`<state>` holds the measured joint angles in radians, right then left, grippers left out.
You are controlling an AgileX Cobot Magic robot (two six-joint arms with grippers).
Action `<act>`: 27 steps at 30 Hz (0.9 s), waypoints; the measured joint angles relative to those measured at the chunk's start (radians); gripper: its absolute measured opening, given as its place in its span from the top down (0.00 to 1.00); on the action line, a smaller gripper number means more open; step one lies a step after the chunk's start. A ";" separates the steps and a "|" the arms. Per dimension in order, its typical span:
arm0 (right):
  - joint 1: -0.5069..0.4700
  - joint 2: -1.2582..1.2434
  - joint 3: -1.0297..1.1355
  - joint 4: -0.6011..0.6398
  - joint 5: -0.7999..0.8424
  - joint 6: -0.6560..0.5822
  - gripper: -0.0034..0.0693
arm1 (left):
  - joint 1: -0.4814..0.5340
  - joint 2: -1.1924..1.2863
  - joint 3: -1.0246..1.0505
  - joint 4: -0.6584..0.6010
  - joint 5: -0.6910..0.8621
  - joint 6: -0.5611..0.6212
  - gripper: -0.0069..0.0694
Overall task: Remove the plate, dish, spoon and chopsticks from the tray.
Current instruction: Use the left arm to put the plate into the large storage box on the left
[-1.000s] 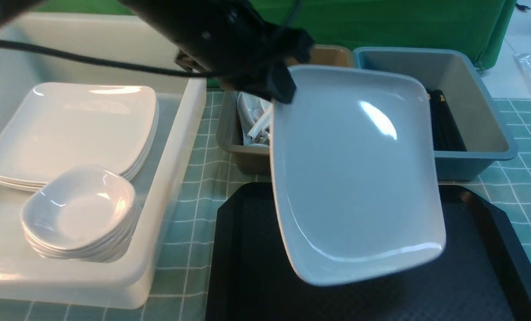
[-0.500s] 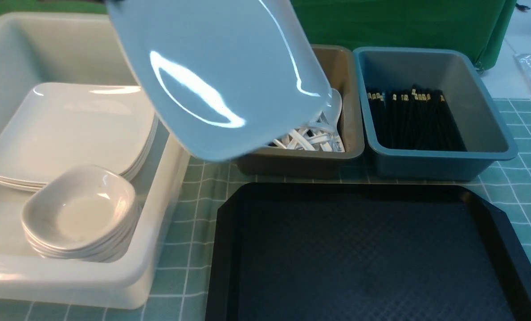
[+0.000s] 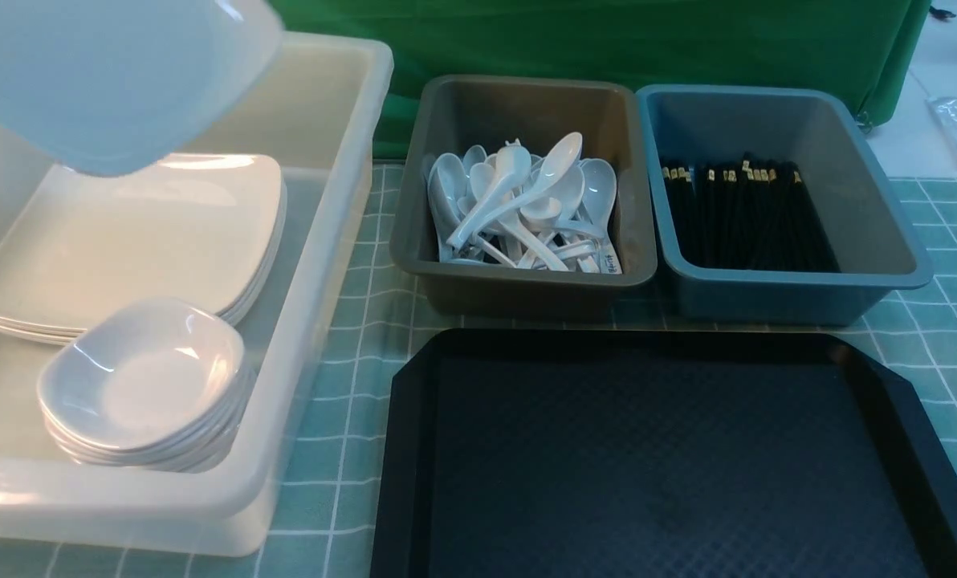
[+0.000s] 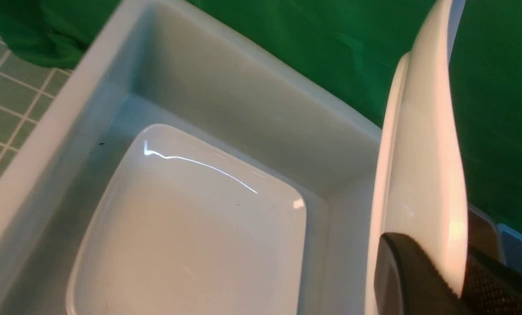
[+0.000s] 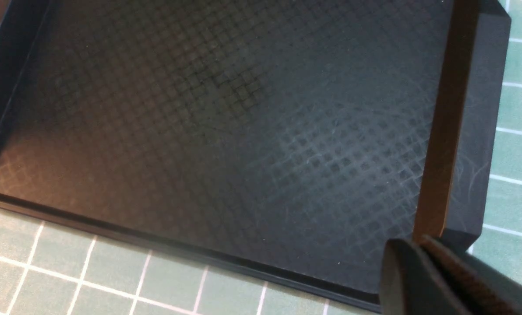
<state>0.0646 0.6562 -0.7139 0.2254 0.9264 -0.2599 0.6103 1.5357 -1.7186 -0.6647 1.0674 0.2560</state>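
Your left gripper (image 4: 436, 273) clamps the plate (image 3: 117, 80) by one rim only, holding it tilted in the air over the far end of the white tub (image 3: 334, 241). On so narrow a hold the glossy rim may slip. If you lower it unlevelled, its hanging edge may strike the stack of plates (image 3: 133, 233) beneath. The left arm is raised high. The right gripper (image 5: 418, 258) hangs closed over a cut-off corner of the tray (image 3: 414, 449).
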 joint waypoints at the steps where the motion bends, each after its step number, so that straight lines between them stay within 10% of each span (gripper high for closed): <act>1: 0.000 0.000 0.000 0.000 -0.001 0.000 0.86 | 0.004 0.015 0.001 0.004 -0.004 0.000 0.87; 27: 0.000 0.000 0.000 0.000 -0.026 0.000 0.86 | 0.005 0.278 0.239 -0.135 -0.226 0.071 0.87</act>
<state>0.0646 0.6562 -0.7139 0.2254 0.9004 -0.2599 0.6151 1.8134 -1.4793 -0.8000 0.8415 0.3266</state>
